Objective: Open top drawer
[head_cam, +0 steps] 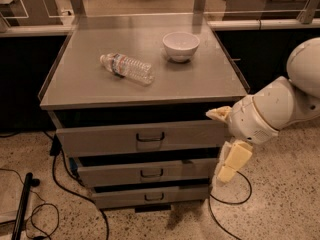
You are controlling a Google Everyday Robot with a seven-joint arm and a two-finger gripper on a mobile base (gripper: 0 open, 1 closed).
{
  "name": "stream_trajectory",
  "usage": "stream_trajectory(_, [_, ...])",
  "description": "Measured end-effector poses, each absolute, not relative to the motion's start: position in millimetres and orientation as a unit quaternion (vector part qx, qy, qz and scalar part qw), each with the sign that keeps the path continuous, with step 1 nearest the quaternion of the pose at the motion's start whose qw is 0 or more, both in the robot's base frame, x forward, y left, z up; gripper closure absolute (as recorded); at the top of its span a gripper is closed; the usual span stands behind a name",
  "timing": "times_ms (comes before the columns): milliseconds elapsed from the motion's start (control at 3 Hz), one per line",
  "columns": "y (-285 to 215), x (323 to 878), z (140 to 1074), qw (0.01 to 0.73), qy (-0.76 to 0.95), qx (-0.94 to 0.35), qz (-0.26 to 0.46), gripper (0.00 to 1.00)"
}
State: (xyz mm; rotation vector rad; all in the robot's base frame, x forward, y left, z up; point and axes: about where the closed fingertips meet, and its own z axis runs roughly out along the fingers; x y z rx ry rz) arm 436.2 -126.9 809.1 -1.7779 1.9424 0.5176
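The top drawer (100, 140) is the wide grey front just under the cabinet's top, with a small dark loop handle (150, 136) at its centre. A dark gap shows above its front. My gripper (226, 138) is at the right end of this drawer front, well to the right of the handle. It is open, with one cream finger (219, 114) near the drawer's top right corner and the other (233, 161) hanging lower by the middle drawer's right end. It holds nothing.
Two shorter drawers (115, 174) (120, 197) sit below the top one. On the cabinet top (85, 79) lie a plastic water bottle (127, 68) and a white bowl (181, 45). Cables (60, 184) trail on the floor at the left and under my arm (272, 111).
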Motion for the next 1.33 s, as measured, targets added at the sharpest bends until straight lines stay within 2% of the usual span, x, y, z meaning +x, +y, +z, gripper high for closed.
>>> stream_trajectory(667, [-109.7,464.6,756.4,0.281,0.695,-0.623,0.223,0.00])
stream_trajectory(1333, [-102.4,505.9,714.7,0.356,0.682,-0.602,0.213,0.00])
